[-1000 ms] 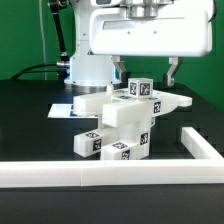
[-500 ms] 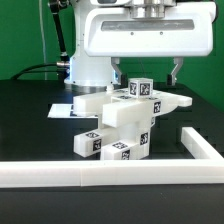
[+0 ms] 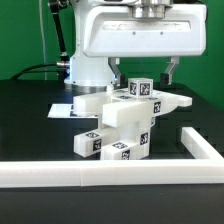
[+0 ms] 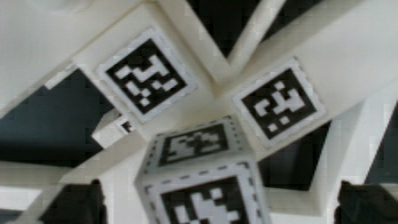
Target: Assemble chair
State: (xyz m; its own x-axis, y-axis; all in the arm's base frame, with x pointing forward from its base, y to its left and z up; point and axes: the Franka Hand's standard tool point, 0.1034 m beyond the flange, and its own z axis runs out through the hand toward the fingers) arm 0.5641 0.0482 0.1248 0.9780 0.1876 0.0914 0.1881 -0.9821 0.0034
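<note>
The exterior view sits low, near the height of the table (image 3: 30, 112). It looks from just outside the white border rail (image 3: 110, 173) across to the chair (image 3: 120, 125) and the arm's base (image 3: 88, 70) on the far side. The wrist view looks from very close (tags fill the picture) onto the chair's tagged blocks (image 4: 196, 150), the part both views share.
</note>
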